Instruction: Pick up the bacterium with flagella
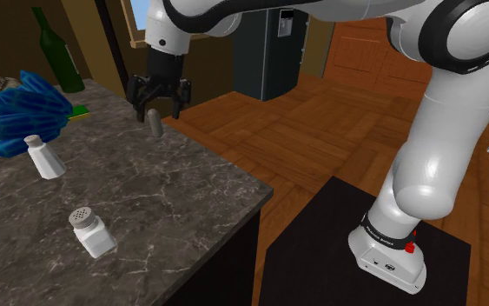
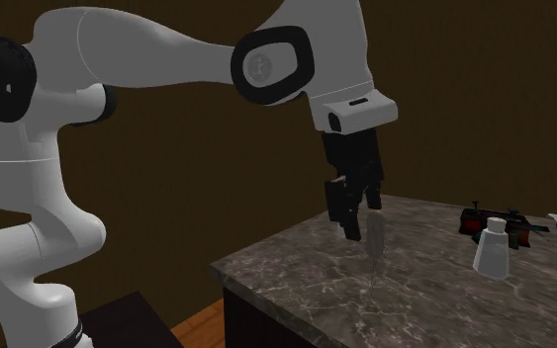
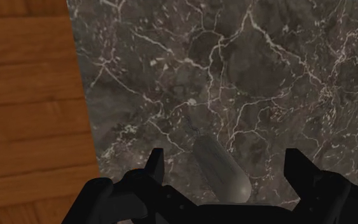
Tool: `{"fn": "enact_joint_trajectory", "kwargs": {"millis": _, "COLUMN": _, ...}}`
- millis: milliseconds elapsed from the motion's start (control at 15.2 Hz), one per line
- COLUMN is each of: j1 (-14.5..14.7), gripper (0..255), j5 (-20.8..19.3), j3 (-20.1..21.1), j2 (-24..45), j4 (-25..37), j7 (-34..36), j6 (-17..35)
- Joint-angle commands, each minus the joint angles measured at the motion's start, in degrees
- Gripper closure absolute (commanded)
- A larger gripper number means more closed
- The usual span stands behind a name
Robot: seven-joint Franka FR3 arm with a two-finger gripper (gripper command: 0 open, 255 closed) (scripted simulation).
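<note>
Jaws wide, nothing in them. The bacterium point(image 3: 220, 170) is a plain grey capsule sitting in the gap between them. It is a bit closer to one jaw than the other and touches neither, so it isn't held. Its rounded end points up toward the palm, and a thin tail runs off the far end, away from the jaws and down to the table point(image 1: 173, 200).

The hand comes in from straight above with the jaws straddling the capsule body. My read is that's the pre-grasp line-up: clamp the thick body, since the tail is too thin to grip.

The capsule sits near the table edge, with wood floor point(image 3: 25, 95) just beyond one jaw, so a nudge that way could roll it off.

Judgement: the approach looks done, the close isn't. Next it needs a short drop, centring on the body, then a squeeze across the narrow width. The smooth round shape could squirt out if caught off-centre.

Two white shakers point(image 1: 90, 233) stand well clear of the jaws and won't get in the way.
</note>
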Motion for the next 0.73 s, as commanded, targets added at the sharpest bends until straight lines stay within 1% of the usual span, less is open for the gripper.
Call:
{"fn": "enact_joint_trajectory", "kwargs": {"millis": 0, "j1": 0.06, "gripper": 0, "j5": 0.09, "j3": 0.06, "j2": -0.15, "j4": -1.16, "j7": -0.06, "j6": 1.06}}
{"fn": "enact_joint_trajectory", "kwargs": {"millis": 66, "j1": 0.07, "gripper": 0, "j5": 0.09, "j3": 0.06, "j2": -0.14, "j4": -1.15, "j7": -0.06, "j6": 1.06}}
{"fn": "enact_joint_trajectory", "kwargs": {"millis": 132, "j1": 0.04, "gripper": 255, "j5": 0.12, "j3": 0.05, "j2": -0.19, "j4": -1.29, "j7": -0.11, "j6": 1.15}}
{"fn": "enact_joint_trajectory", "kwargs": {"millis": 660, "j1": 0.03, "gripper": 255, "j5": 0.14, "j3": 0.04, "j2": -0.20, "j4": -1.37, "j7": -0.15, "j6": 1.21}}
